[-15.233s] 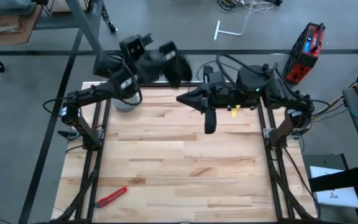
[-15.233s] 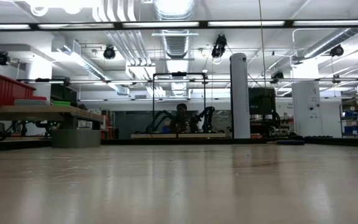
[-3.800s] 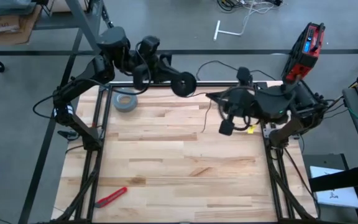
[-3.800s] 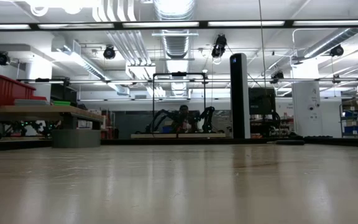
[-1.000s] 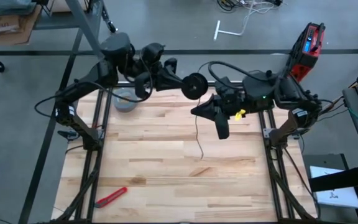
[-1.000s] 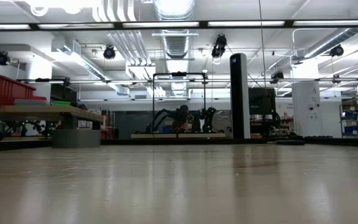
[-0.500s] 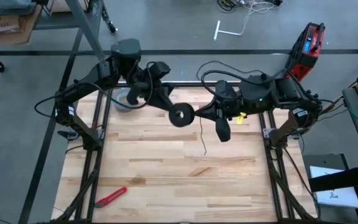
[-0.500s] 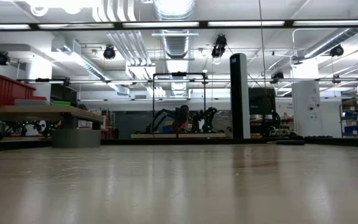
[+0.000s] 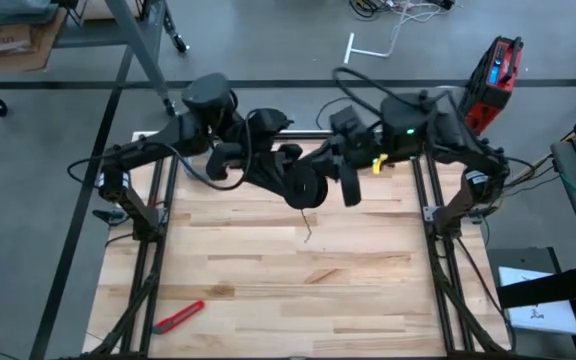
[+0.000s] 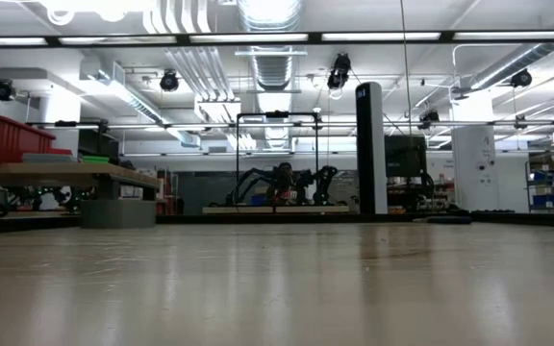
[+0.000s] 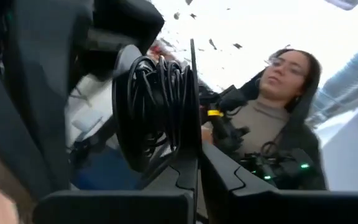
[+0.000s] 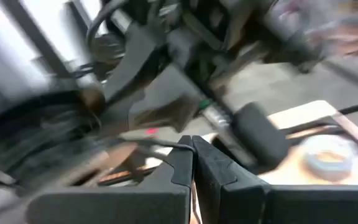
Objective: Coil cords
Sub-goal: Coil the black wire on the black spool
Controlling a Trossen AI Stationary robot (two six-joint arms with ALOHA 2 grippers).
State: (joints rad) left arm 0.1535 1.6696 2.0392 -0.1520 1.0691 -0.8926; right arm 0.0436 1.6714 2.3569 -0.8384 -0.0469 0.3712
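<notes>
Left gripper (image 9: 290,172) clamps the small black round reel (image 9: 306,184), wound with thin black cord (image 11: 160,102), above the wooden table's (image 9: 268,290) far middle; right gripper (image 9: 336,168), just beside the reel, pinches the cord; its loose end (image 9: 308,231) dangles below.

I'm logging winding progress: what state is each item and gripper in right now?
reel: held up above the table.
cord: mostly wound on the reel; a short tail hangs loose.
left gripper: shut on the reel's flange.
right gripper: shut on the cord.
tape roll: lying flat on the table.
red cutter: lying flat, away from both arms.
</notes>
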